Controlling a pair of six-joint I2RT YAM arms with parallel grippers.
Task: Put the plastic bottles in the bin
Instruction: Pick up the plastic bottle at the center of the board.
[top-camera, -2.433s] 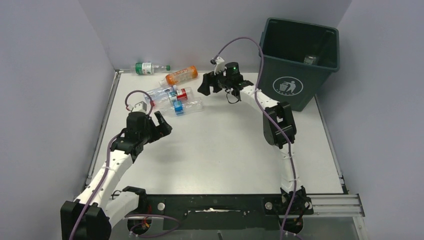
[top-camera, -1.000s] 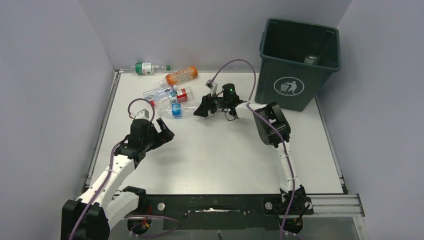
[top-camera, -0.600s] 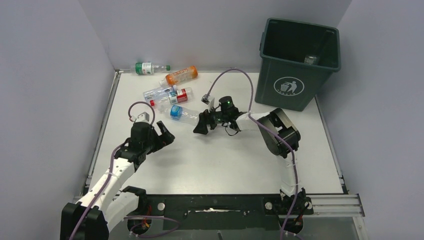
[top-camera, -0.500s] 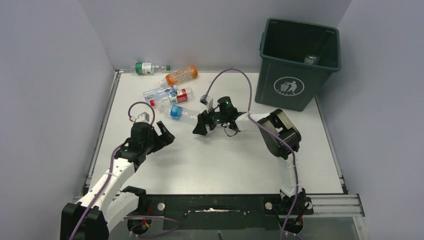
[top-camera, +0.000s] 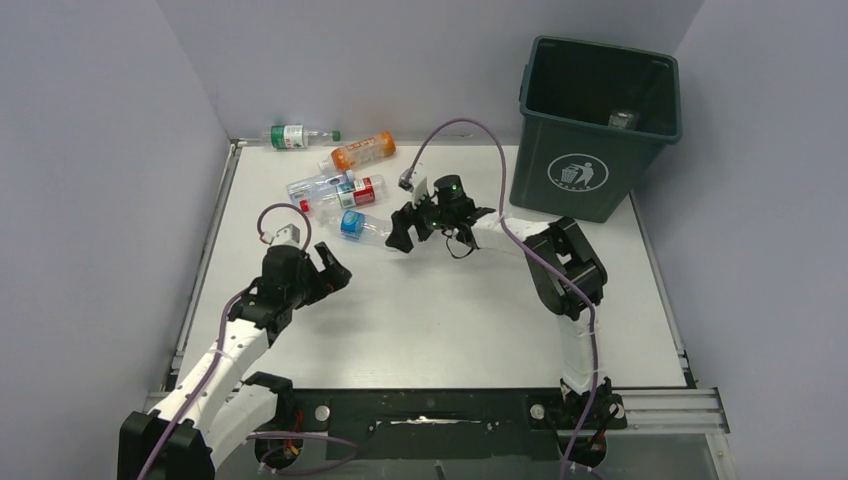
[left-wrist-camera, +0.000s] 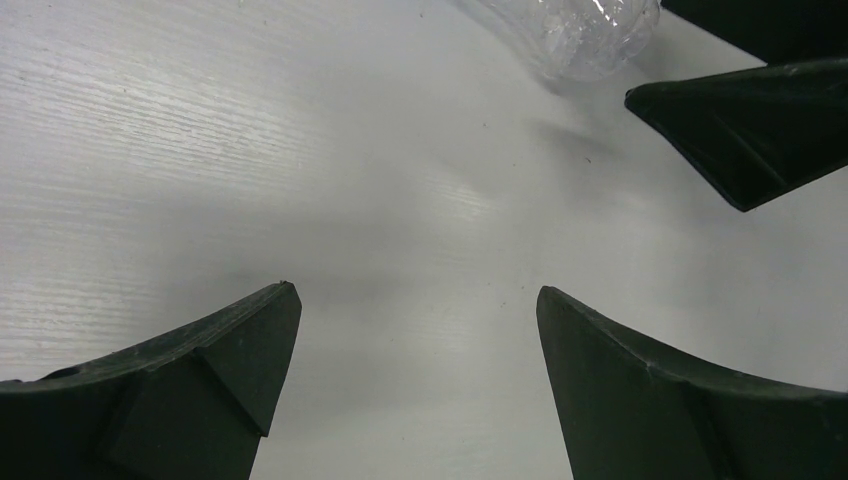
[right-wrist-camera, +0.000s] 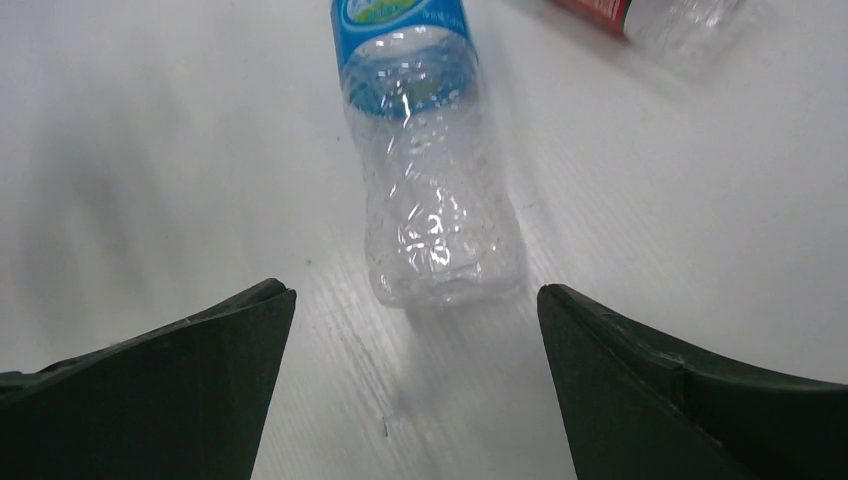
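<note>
A clear bottle with a blue label (top-camera: 362, 227) lies on the white table; in the right wrist view (right-wrist-camera: 425, 180) its base points at my open, empty right gripper (right-wrist-camera: 415, 300), just short of the jaws. That gripper (top-camera: 402, 236) sits right of the bottle. Behind it lie a red-labelled bottle (top-camera: 350, 192), a clear blue-labelled bottle (top-camera: 315, 184), an orange bottle (top-camera: 362, 151) and a green-labelled bottle (top-camera: 296, 136). My left gripper (top-camera: 332, 277) is open and empty over bare table (left-wrist-camera: 415, 300). The dark green bin (top-camera: 597, 125) stands at the far right with something inside.
Grey walls close the table on the left, back and right. A raised rail (top-camera: 204, 260) runs along the left edge. The right arm's elbow (top-camera: 568, 265) sits in front of the bin. The right gripper's finger (left-wrist-camera: 745, 130) shows in the left wrist view.
My right gripper came down from near the bin and moved toward me to the blue-labelled bottle's base. That bottle has shifted forward out of the cluster. My left gripper drew back toward me.
</note>
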